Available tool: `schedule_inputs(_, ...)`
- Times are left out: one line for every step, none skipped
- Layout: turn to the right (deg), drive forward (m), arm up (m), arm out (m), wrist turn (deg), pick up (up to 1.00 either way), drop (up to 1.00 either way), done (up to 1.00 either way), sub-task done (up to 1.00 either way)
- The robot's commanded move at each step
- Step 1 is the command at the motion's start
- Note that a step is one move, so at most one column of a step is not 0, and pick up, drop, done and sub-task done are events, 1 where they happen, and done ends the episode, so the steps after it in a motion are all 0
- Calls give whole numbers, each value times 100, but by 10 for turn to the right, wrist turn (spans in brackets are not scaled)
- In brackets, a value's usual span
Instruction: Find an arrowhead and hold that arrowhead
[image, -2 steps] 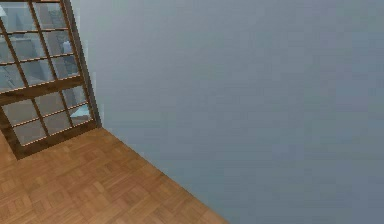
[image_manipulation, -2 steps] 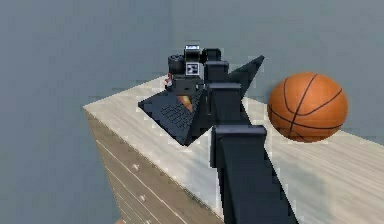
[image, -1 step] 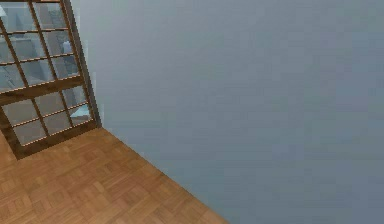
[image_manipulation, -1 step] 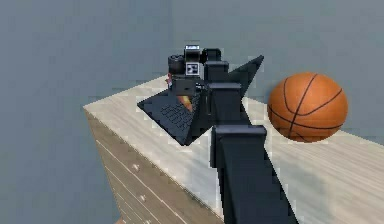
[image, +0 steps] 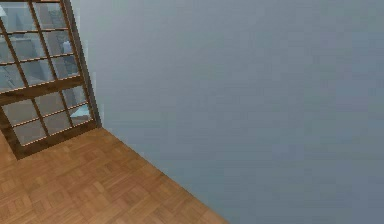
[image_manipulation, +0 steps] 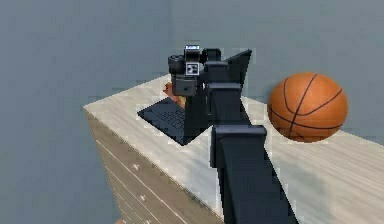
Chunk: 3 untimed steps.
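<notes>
Grey-blue wall (image: 250, 90) takes up most of the forward view, meeting a parquet floor (image: 90, 185), with a wood-framed glazed door (image: 40, 70) at that view's left. Nothing to pick up lies ahead, so the work is to the side.

In the arm side view a pale wooden dresser (image_manipulation: 130, 150) with drawers stands against the wall. The dark arm (image_manipulation: 240, 150) reaches out across its top, probably because the robot judges the target to be up there. An orange basketball (image_manipulation: 308, 106) sits on the top to the right of the arm, apart from it. A dark laptop (image_manipulation: 165, 117) lies to the left, partly under the arm's far end. The gripper (image_manipulation: 178, 80) is over the laptop's far side. A small orange-brown blob (image_manipulation: 172, 95) shows at its fingers; this may be the arrowhead, but its shape is too small to confirm. Because the blob has the dresser top behind it, it cannot be told whether the gripper holds anything, nor how its fingers are set.
</notes>
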Motion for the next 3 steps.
schedule_inputs(0,0,0,0,0,100,0,0,0)
schedule_inputs(0,0,-8,0,0,0,0,0,0)
schedule_inputs(0,0,0,0,0,100,0,0,0)
